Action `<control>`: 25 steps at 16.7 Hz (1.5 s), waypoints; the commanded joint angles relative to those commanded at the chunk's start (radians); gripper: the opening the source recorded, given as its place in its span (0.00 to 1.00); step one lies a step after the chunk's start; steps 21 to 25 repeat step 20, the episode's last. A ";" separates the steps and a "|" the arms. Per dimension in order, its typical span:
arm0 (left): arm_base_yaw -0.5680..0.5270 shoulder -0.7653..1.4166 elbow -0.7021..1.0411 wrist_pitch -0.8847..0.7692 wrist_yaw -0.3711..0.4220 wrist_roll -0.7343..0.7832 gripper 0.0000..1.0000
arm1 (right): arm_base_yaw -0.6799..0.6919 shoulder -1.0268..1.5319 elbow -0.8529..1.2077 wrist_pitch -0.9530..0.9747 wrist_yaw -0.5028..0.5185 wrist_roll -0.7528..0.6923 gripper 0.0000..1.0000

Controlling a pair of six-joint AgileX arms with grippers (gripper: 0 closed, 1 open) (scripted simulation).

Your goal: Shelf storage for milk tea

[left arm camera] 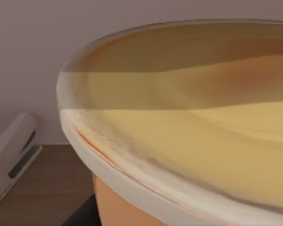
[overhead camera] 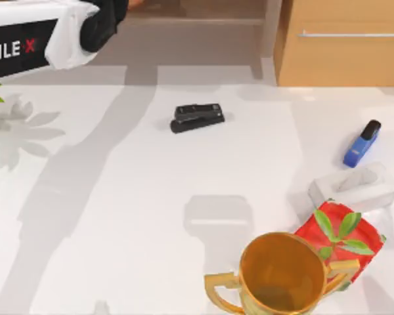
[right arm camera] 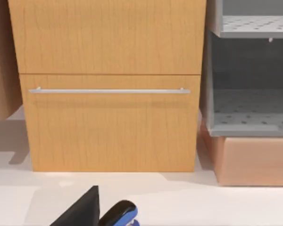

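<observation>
Left arm (overhead camera: 46, 33) reaching across top-left corner toward shelf (overhead camera: 203, 21) at table's far edge. In left wrist view, milk tea (left arm camera: 188, 141) very close, white rim and creamy top, orange side below, over brown wooden board (left arm camera: 47, 183); grip on cup: cannot tell. On white table (overhead camera: 118, 216): black stapler (overhead camera: 197, 118) centre-far, blue stapler (overhead camera: 362, 143) at right, white tissue box (overhead camera: 354, 187) just near it, golden trophy cup (overhead camera: 282, 275) front-right, red plant pot (overhead camera: 341, 236) touching it. Wooden cabinet (right arm camera: 111, 84) with silver bar handle far right. Right arm parked, facing that cabinet.
</observation>
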 joint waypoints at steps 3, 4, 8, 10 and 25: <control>0.000 0.000 0.000 0.000 0.000 0.000 0.15 | 0.000 0.000 0.000 0.000 0.000 0.000 1.00; 0.000 0.000 0.000 0.000 0.000 0.000 0.23 | 0.000 0.000 0.000 0.000 0.000 0.000 1.00; 0.000 0.000 0.000 0.000 0.000 0.000 0.53 | 0.000 0.000 0.000 0.000 0.000 0.000 1.00; 0.000 0.000 0.000 0.000 0.000 0.000 0.68 | 0.000 0.000 0.000 0.000 0.000 0.000 1.00; 0.000 0.000 0.000 0.000 0.000 0.000 1.00 | 0.000 0.000 0.000 0.000 0.000 0.000 1.00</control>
